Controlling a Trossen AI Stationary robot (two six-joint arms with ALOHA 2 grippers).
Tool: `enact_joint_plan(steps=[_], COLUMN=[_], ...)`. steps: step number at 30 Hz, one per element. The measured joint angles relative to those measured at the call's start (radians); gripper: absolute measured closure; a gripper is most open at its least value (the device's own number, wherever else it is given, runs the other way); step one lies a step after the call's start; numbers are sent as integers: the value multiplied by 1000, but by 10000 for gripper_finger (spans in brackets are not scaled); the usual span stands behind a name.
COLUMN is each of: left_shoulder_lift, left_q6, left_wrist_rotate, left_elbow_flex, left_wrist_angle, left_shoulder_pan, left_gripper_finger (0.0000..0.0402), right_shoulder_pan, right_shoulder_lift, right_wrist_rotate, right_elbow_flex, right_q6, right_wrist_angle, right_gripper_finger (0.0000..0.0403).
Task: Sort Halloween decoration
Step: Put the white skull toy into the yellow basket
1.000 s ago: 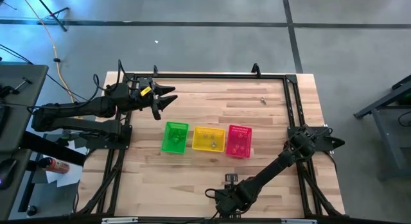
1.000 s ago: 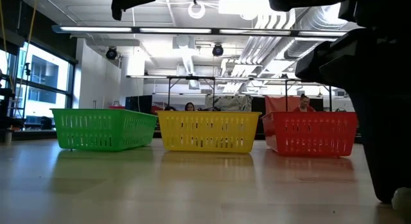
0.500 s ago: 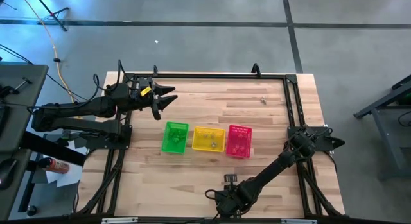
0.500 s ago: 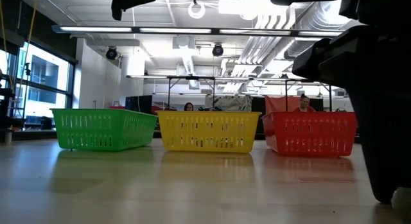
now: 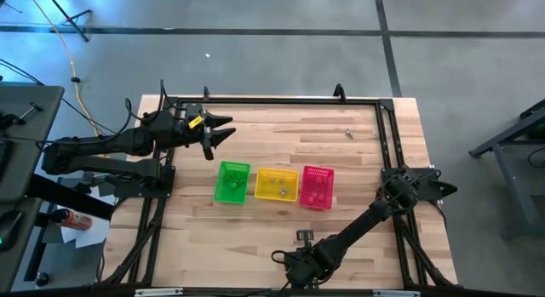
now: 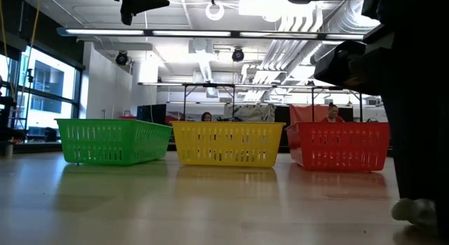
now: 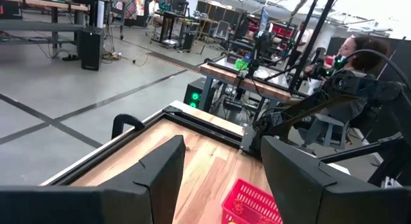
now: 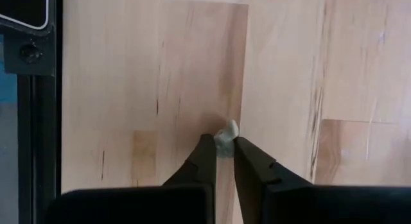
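Two dark tapered fingers (image 8: 204, 161) pinch a lumpy pale trinket (image 8: 226, 135).

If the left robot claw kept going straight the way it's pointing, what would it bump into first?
Probably nothing soon: the open left gripper aims over the pink plastic basket, toward the table's black frame.

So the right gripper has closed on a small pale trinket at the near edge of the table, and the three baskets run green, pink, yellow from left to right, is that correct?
Not quite: the order is green basket, yellow basket, pink basket, as the high view shows. The rest holds: the right gripper is shut on the small pale trinket near the table's front edge.
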Motion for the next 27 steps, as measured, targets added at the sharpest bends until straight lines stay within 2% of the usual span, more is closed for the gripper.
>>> enact_joint_plan(steps=[7,21,24,27], left_shoulder_lift=[0,0,0,0], left_q6=[0,-13,-35,-43], left_wrist_rotate=[0,-1,-10,-11], left_elbow_flex=[0,0,0,0], left_wrist_angle=[0,1,1,1], left_shoulder_pan=[0,0,0,0], left_gripper_finger=[204,204,204,204], right_shoulder_pan=[-2,-16,-23,-33], right_shoulder_lift=[-17,-167,-244,-355], right_wrist_rotate=[18,187,221,224], right_elbow_flex=[-2,-5,-55,-164], right_q6=[-10,-48,-13,67], right_wrist_angle=[-41,-452,-483,-487], right_gripper_finger=[383,386,386,386])
